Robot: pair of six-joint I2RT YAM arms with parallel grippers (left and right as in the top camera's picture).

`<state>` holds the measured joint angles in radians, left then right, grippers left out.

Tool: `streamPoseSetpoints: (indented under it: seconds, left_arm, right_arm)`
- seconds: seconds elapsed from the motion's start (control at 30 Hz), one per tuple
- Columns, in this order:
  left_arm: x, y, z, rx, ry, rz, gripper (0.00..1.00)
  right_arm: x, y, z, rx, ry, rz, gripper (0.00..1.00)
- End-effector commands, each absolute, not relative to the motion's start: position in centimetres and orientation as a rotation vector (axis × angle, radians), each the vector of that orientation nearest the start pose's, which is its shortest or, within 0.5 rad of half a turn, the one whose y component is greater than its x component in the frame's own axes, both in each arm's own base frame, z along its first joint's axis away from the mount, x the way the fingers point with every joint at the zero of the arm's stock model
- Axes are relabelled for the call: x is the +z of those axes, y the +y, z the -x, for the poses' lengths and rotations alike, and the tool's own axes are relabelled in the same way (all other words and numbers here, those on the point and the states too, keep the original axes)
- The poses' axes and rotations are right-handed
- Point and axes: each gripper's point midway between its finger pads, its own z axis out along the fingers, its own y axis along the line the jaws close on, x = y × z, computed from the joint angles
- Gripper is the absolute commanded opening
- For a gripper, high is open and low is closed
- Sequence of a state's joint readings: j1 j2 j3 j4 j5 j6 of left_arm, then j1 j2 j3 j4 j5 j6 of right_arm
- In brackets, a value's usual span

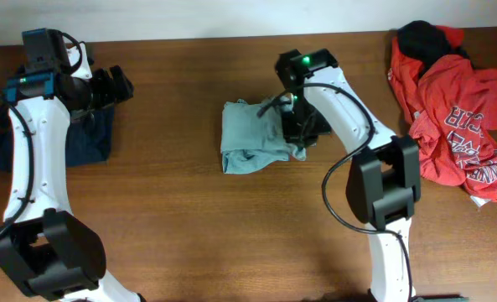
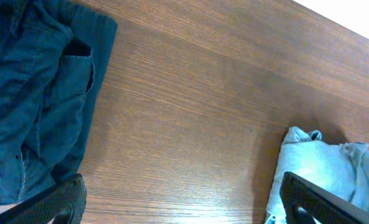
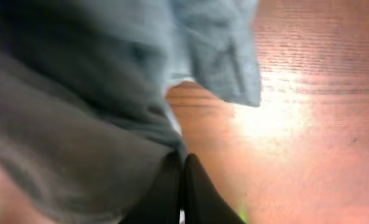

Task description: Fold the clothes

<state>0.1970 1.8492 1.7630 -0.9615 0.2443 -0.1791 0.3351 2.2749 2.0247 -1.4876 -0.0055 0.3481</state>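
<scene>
A light grey-blue garment [image 1: 252, 137] lies crumpled in the middle of the table. My right gripper [image 1: 297, 126] is at its right edge, shut on the cloth; in the right wrist view the two black fingers [image 3: 183, 180] are pressed together with the garment's edge [image 3: 215, 50] between them. My left gripper [image 1: 114, 86] is open and empty above bare wood, to the right of a dark blue folded garment [image 1: 85, 138]. In the left wrist view the blue garment [image 2: 28, 93] is on the left and the grey-blue one [image 2: 321, 165] at the lower right.
A pile of red clothes with white lettering [image 1: 458, 117] and a black item [image 1: 424, 38] lies at the far right. The wooden table [image 1: 164, 201] runs under everything.
</scene>
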Motion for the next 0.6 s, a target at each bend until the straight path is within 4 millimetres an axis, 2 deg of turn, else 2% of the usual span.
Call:
streamPoseSetpoints:
  seconds: [0.0,0.23,0.33,0.43,0.5,0.57]
  left_arm:
    - [21.2,5.1,-46.0,-0.290,2.540,0.373,0.99]
    - [21.2,5.1,-46.0,-0.290,2.540,0.373,0.99]
    - [21.2,5.1,-46.0,-0.289,2.541,0.374,0.99]
    - [21.1,5.4,-46.0,-0.268,2.542,0.380,0.99]
    - [21.1,5.5,-46.0,-0.261,2.544,0.383,0.99]
    - [21.1,5.5,-45.9,-0.262,2.545,0.383,0.99]
  right_arm:
    - [6.6,12.2,-37.2,-0.061,3.328,-0.125,0.04]
    - [5.0,11.3,-35.4,-0.064,3.408,-0.160,0.05]
    - [5.3,12.0,-36.6,-0.001,3.352,-0.099,0.10]
    - [7.1,12.7,-38.4,0.070,3.253,-0.073,0.18]
    - [9.0,13.0,-39.6,0.103,3.181,-0.052,0.30]
    - [10.8,13.1,-40.7,0.114,3.112,-0.002,0.60]
